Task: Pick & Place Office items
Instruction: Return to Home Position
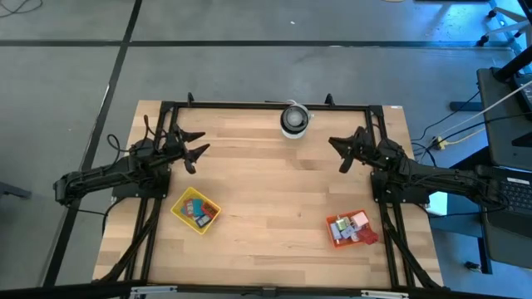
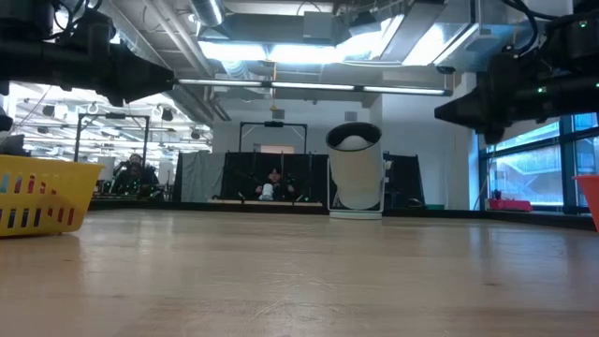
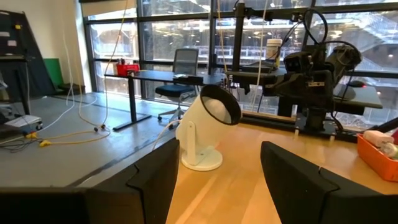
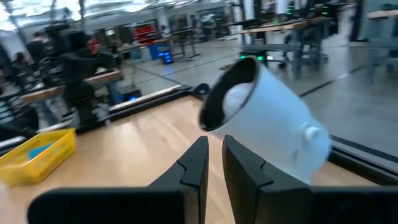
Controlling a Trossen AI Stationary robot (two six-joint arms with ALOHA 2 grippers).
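The office items lie in two trays: blue and other small pieces (image 1: pixel 198 211) in the yellow tray (image 1: pixel 179 212) toward the near left, and pink, white and red pieces (image 1: pixel 352 223) in the orange tray (image 1: pixel 335 241) toward the near right. My left gripper (image 1: pixel 198 151) hovers open over the far left of the table, holding nothing; its fingers stand wide apart in the left wrist view (image 3: pixel 217 152). My right gripper (image 1: pixel 339 154) hovers over the far right, its fingers almost together (image 4: pixel 216 143) and empty.
A white cylindrical lamp with a dark-rimmed opening (image 1: pixel 294 120) stands at the middle of the far edge, between the two grippers. A black frame (image 1: pixel 249 105) runs along the table's far edge and sides. Bare wood (image 1: pixel 274 191) lies between the trays.
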